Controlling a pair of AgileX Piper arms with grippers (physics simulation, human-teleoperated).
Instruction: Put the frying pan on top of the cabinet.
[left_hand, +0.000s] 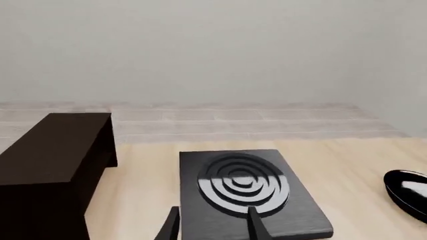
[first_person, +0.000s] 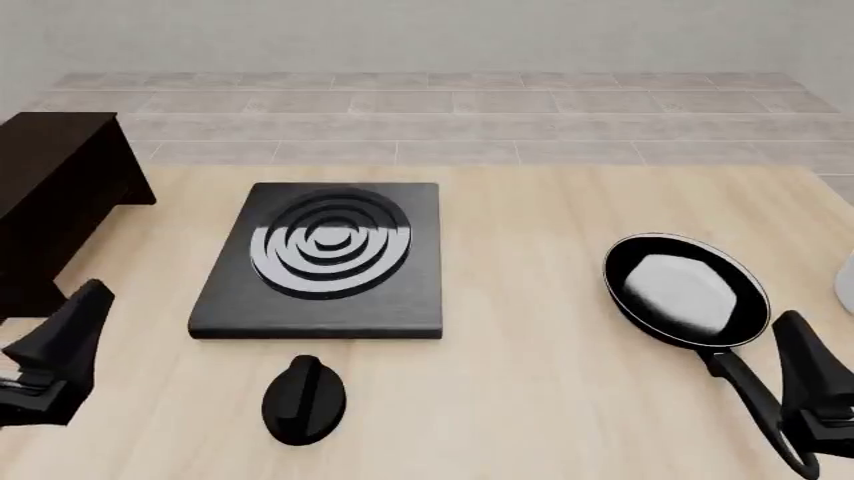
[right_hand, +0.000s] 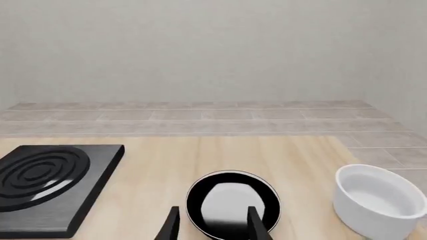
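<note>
- The left end effector (first_person: 54, 360) is low at the near left corner of the worktop (first_person: 534, 250), close in front of the cabinet (first_person: 54, 190). It points forward over the wood.
- In the left wrist view, its two fingers (left_hand: 257, 226) stand apart, with nothing between them. They hang over the near edge of the stove plate (first_person: 327, 260) and touch nothing.
- The right end effector (first_person: 814, 390) is low at the near right edge of the worktop, just beside the handle (first_person: 747, 395) of the frying pan (first_person: 685, 290).
- In the right wrist view, its fingers (right_hand: 257, 225) are also apart and empty. The bowl of the pan shows just beyond the fingertips.
- The frying pan lies flat on the worktop at the right side, well apart from the cabinet. Its handle points toward the near right corner.
- The cabinet stands at the far left edge, and its flat top carries nothing.
- The stove plate lies between the cabinet and the pan. A small black knob (first_person: 304, 400) lies near its front edge.
- A white bowl (right_hand: 377, 202) stands to the right of the pan, near the right edge of the worktop.
- Between the stove plate and the pan there is bare wood.
</note>
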